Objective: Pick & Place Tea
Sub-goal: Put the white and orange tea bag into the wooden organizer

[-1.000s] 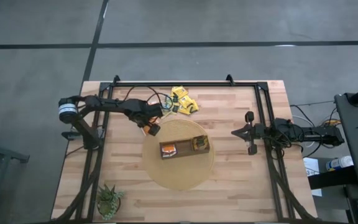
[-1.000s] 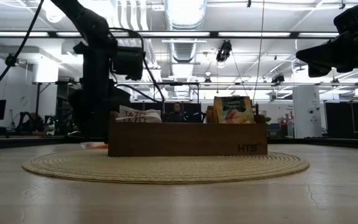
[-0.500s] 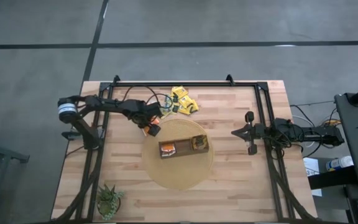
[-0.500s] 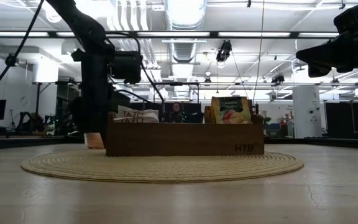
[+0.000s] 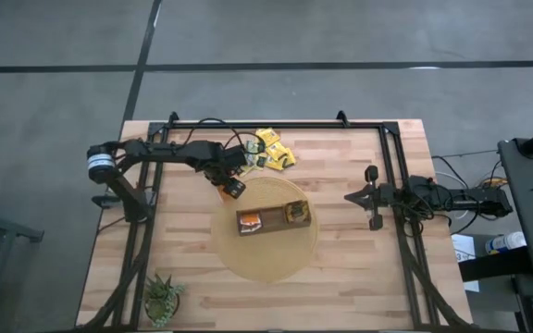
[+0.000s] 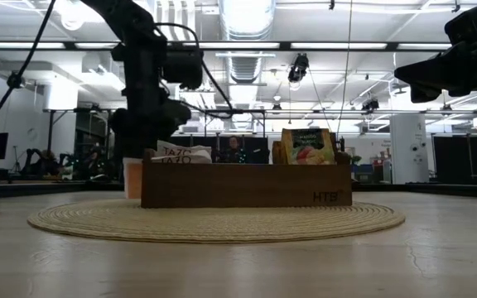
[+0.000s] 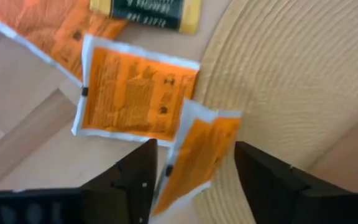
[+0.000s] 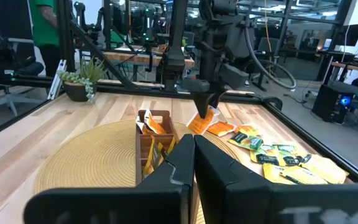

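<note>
My left gripper point(image 7: 191, 163) is closing on a small flat orange tea sachet point(image 7: 191, 155), jaws half open around it. The gripper now hangs beside the round woven straw mat point(image 5: 266, 254). My right gripper point(image 8: 193, 163) stays shut at three o'clock.

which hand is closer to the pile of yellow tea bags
Left. The left hand hangs just beside the yellow tea bags, by the mat's edge. The right hand waits farther off, at the table's right side.

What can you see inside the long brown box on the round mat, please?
The brown box holds upright tea sachets: an orange one at one end, darker ones at the other. Its walls hide their lower parts.
</note>
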Action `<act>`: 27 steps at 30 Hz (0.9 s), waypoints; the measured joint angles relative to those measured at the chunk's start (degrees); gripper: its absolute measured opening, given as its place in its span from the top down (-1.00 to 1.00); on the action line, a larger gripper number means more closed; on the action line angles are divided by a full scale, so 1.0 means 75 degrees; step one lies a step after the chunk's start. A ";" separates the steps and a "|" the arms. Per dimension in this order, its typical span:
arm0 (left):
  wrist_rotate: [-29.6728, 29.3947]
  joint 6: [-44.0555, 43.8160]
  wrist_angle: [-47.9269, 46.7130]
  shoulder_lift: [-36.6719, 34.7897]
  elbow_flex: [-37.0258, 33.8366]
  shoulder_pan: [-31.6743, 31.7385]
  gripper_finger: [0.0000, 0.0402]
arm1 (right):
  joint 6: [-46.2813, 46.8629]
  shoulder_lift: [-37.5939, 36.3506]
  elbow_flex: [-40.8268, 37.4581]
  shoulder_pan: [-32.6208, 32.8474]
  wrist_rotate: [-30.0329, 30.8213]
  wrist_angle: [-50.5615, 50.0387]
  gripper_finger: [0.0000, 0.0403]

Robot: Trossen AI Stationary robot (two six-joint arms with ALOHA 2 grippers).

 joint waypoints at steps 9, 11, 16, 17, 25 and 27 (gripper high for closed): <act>0.0116 0.0082 -0.0022 -0.0003 0.0031 -0.0166 0.80 | 0.0003 -0.0001 0.0000 0.0000 -0.0002 0.0002 0.96; 0.0123 0.0082 -0.0011 -0.0006 0.0029 -0.0244 0.94 | 0.0000 -0.0001 0.0000 0.0000 -0.0003 0.0000 0.96; 0.0139 0.0169 -0.0019 -0.0008 0.0117 -0.0520 0.99 | 0.0001 -0.0001 0.0000 0.0000 -0.0002 0.0000 0.96; 0.0140 0.0173 -0.0026 -0.0009 0.0173 -0.0582 0.99 | 0.0000 0.0002 0.0000 0.0001 -0.0002 0.0000 0.96; -0.0470 0.0437 -0.0612 -0.0015 0.1230 -0.1280 1.00 | 0.0002 0.0002 0.0000 0.0001 -0.0003 0.0000 0.96; -0.0809 0.0537 -0.0870 -0.0018 0.1585 -0.1525 1.00 | 0.0000 -0.0001 0.0000 0.0000 -0.0001 0.0000 0.96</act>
